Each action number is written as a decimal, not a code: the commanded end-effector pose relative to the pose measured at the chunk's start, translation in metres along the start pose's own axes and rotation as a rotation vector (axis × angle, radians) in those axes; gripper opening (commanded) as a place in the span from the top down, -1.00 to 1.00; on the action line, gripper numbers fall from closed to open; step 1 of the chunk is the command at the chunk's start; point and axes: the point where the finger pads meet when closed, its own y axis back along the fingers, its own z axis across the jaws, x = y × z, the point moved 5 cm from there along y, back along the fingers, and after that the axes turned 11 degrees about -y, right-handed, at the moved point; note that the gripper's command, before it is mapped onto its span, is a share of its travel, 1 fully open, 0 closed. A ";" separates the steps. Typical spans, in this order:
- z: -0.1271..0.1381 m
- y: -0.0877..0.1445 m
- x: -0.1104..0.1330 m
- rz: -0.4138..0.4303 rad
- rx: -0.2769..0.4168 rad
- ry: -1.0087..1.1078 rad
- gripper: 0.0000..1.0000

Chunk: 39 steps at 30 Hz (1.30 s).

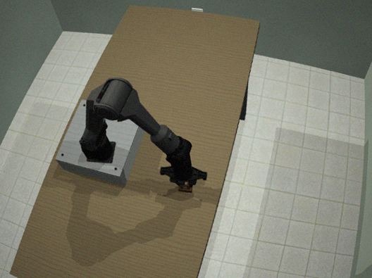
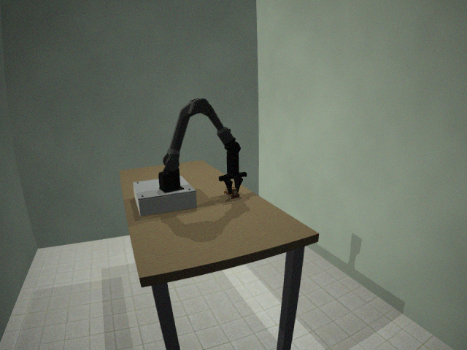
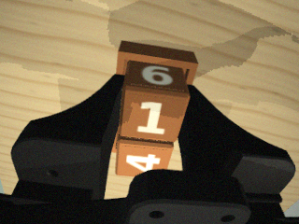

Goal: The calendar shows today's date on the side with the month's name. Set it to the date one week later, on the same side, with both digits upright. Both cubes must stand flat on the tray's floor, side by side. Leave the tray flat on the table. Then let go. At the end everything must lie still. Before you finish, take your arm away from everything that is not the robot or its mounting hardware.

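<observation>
My gripper (image 3: 151,94) points down at the table near its right edge and is shut on a brown number cube (image 3: 151,118). The cube's face with a white 1 is turned toward the wrist camera. A face with a 6 (image 3: 156,75) shows just beyond it and a face with a 4 (image 3: 144,161) just nearer. I cannot tell whether these belong to one cube or two. A darker brown block or tray edge (image 3: 157,51) lies behind them. In the top and exterior views the gripper (image 1: 185,182) (image 2: 233,189) hides almost all of the small brown calendar (image 1: 185,190) (image 2: 233,195). The month's name is hidden.
The arm's grey base box (image 1: 101,149) stands on the wooden table to the left of the gripper. The table's right edge (image 1: 223,183) is close to the calendar. A small white object (image 1: 197,9) sits at the table's far edge.
</observation>
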 end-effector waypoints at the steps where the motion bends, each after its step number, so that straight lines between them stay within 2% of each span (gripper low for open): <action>1: 0.000 -0.001 0.000 -0.001 0.002 0.000 0.28; 36: 0.000 -0.001 0.000 -0.001 0.001 0.000 0.28; 37: 0.000 -0.001 0.000 -0.001 0.001 0.000 0.18; 39: 0.000 -0.001 0.000 -0.001 0.001 0.000 0.18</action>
